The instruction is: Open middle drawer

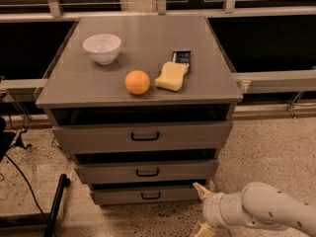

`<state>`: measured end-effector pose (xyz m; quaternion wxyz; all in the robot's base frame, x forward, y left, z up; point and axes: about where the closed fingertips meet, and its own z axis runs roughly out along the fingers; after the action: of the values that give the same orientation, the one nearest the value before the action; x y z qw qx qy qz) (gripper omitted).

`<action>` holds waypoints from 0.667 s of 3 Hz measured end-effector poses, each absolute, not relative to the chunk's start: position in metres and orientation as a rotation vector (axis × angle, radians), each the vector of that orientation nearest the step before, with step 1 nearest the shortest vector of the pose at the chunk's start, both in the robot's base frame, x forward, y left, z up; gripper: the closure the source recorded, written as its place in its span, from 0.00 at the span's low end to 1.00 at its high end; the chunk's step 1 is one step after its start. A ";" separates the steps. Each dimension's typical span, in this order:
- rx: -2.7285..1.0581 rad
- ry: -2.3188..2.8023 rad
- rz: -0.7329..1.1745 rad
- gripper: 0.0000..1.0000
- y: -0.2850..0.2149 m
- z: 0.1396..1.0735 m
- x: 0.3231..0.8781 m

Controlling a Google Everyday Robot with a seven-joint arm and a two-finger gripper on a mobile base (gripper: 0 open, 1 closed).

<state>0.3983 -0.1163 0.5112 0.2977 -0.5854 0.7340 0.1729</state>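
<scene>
We see a bowl on the cabinet, its white inside bare, orange beside sponge, packet behind, middle drawer between two others, gripper low right of it, fingers spread wide, holding nothing

The grey counter carries a white bowl toward its back left corner, an orange near the front edge, a yellow sponge just beside the orange, and a small dark packet touching the sponge's far end. The end effector hangs low over the speckled floor off the counter's front right corner, with its fingers spread apart.
</scene>
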 end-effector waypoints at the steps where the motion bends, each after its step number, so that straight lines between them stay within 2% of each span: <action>1: -1.617 1.913 0.356 0.00 -0.110 0.501 0.433; 2: -1.676 1.890 0.314 0.00 -0.099 0.495 0.481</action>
<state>0.4809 -0.0987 0.4950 0.2939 -0.6293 0.7097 0.1178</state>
